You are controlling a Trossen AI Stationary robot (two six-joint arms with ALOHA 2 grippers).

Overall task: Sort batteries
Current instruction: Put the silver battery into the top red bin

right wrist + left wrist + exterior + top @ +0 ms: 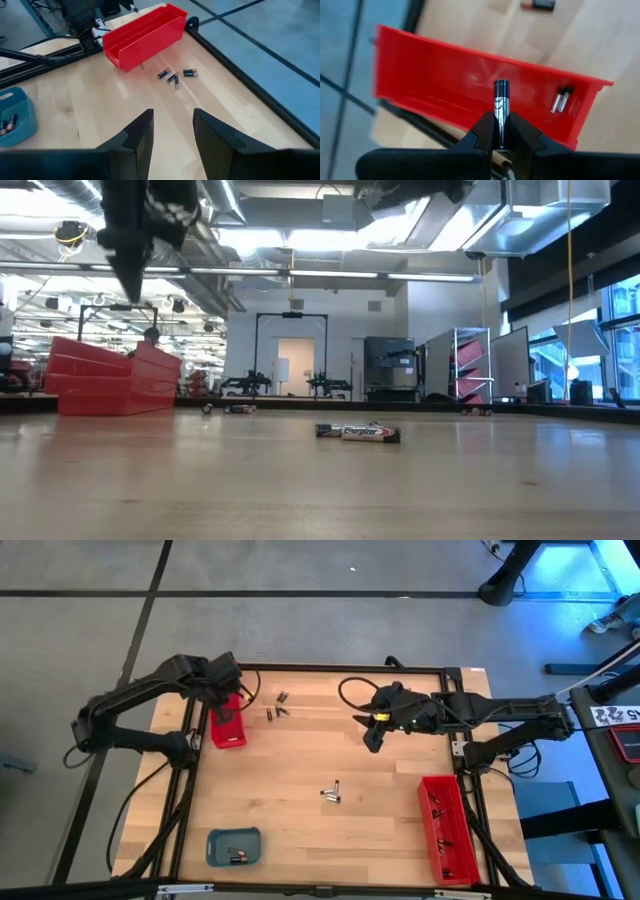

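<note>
The left gripper (500, 142) hangs over the red tray (228, 726) at the table's far left, its two dark fingers pinched tight on a single battery (500, 107) that stands up between them, dark at its upper end with a silvery body below. Two more cells (560, 99) lie side by side inside that tray at one end. The right gripper (172, 131) hovers above the bare wood at the far right-centre of the table (300, 770), its fingers parted by a moderate gap with nothing between them and touching nothing. Loose batteries remain on the wood: a small cluster (175, 76) just beside the left red tray, and three near the table's middle, seen lying flat in the low view (358, 432). A second red tray (447, 825) sits at the near right with a few cells in it, and the blue-grey tray (234, 845) at the near left holds a few more.
</note>
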